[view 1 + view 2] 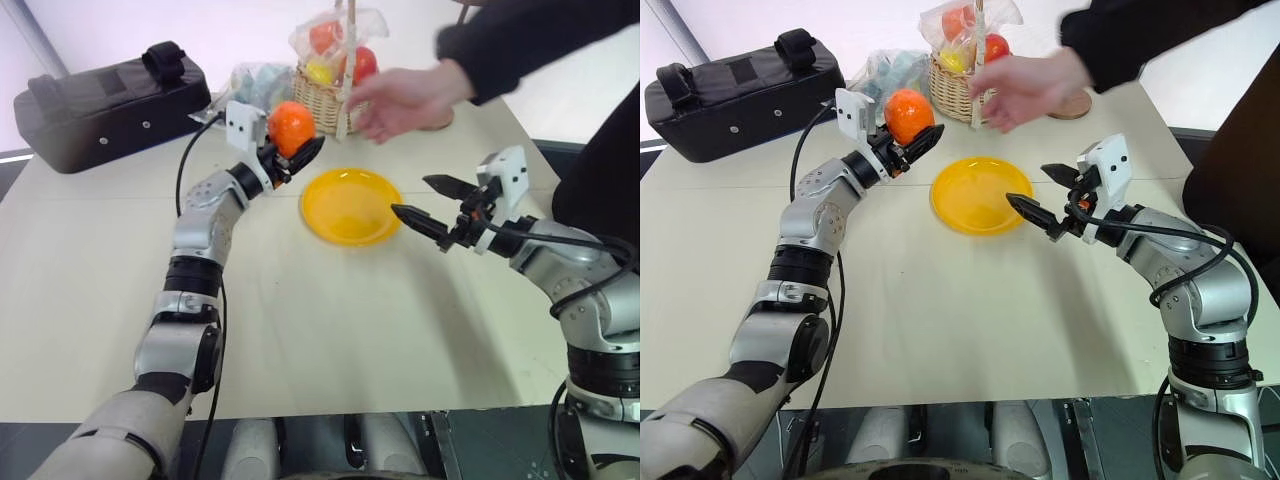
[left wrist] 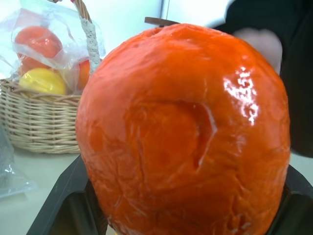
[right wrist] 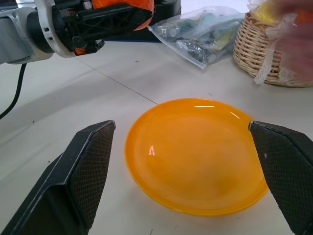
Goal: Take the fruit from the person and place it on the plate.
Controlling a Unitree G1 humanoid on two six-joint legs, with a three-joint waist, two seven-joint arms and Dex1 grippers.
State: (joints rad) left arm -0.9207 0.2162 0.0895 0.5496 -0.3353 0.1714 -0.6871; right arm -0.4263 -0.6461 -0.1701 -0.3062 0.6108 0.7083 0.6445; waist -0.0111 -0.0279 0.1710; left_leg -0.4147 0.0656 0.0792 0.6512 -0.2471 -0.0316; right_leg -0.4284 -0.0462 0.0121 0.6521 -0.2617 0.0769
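Above the pale surface, the fruit sits clamped between the closed fingers of the left pincer, up beside the yellow plate. Its glossy, dented skin suggests something light, slick and slightly soft, best gripped across its widest middle. The right pincer gapes empty by the plate's right side, with the person's hand beyond.

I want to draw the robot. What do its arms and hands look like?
Both arms are silvery grey metal segments with black joint bands, and a black cable loops along each. A white box sits at each wrist. The left hand and the right hand each have two black pointed fingers; the right wrist view shows their pads have a fine crisscross texture, with small orange bits near the wrists.
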